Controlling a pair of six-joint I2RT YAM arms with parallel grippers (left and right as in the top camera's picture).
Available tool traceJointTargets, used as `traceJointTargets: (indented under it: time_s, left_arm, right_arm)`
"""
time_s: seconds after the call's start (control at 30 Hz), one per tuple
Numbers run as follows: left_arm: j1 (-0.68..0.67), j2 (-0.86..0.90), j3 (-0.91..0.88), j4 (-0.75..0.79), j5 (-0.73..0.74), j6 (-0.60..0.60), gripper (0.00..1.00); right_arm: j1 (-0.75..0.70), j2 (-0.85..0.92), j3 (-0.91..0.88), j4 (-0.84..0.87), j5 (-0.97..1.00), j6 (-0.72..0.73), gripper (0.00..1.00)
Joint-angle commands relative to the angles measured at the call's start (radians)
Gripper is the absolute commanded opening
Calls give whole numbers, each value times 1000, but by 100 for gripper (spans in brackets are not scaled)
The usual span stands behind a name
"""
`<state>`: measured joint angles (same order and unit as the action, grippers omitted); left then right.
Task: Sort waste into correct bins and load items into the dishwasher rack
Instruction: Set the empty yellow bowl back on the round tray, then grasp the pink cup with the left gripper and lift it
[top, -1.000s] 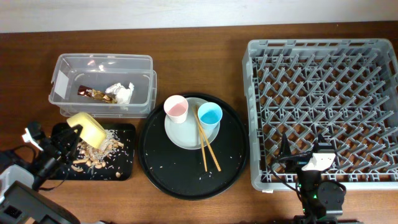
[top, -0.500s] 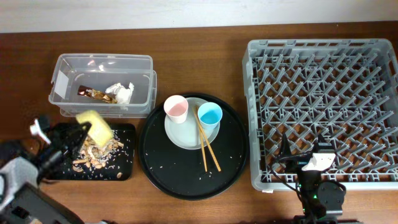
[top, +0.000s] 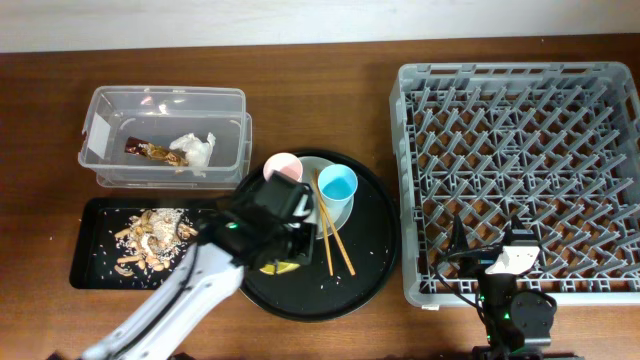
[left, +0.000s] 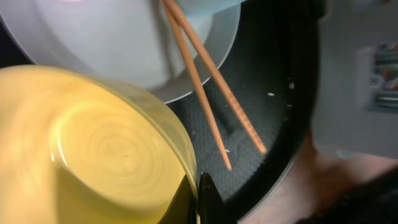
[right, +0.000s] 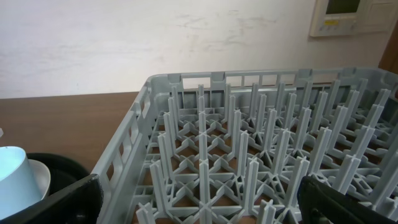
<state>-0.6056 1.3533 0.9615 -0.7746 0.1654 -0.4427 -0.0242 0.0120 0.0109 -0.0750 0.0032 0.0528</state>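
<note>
left gripper (top: 284, 248) jaws pinched on rim of yellow bowl (left: 93, 155): likely rigid, light, glossy-slick, so the rim hold may slip; right gripper (right: 199, 190) jaws spread wide, empty.

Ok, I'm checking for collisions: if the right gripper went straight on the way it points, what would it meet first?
Likely the upright pegs of the dishwasher rack, filling the view between the open fingers of the right gripper; depth is unclear.

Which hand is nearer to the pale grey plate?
Left. The left hand, holding the yellow bowl, hovers over the plate edge, above the round black tray. The right hand sits apart, at the dishwasher rack near edge.
</note>
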Motion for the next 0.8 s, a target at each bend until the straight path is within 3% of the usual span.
traceJointTargets:
  time_s: [0.0, 0.07, 0.1, 0.13, 0.23, 0.33, 0.4, 0.5, 0.63, 0.77]
  left_arm:
    - [-92, 133, 5, -2, -35, -43, 1]
    - [-99, 181, 5, -13, -32, -43, 2]
    - [-99, 185, 5, -14, -32, -43, 10]
    - [-98, 185, 5, -19, -32, -43, 27]
    - [-97, 185, 8, -53, -24, -42, 45]
    - [-96, 161, 81, -97, -32, -23, 49]
    - [-87, 142, 221, -158, -184, -23, 49]
    - [2, 133, 282, -109, -394, -24, 47]
    - [198, 175, 282, 27, -295, -25, 47]
    - [229, 345, 282, 79, -297, -29, 47]
  right_arm:
    - [5, -6, -5, -5, 11, 8, 98]
    - [5, -6, -5, -5, 11, 8, 98]
    - [5, -6, -5, -5, 11, 8, 98]
    - [5, -6, -5, -5, 11, 8, 98]
    - [5, -6, -5, -5, 11, 8, 98]
    - [5, -6, -5, -5, 11, 8, 98]
    - [5, -6, -5, -5, 11, 8, 98]
    - [5, -6, -5, -5, 11, 8, 98]
    - [5, -6, -5, -5, 11, 8, 98]
    - [5, -6, -5, -5, 11, 8, 98]
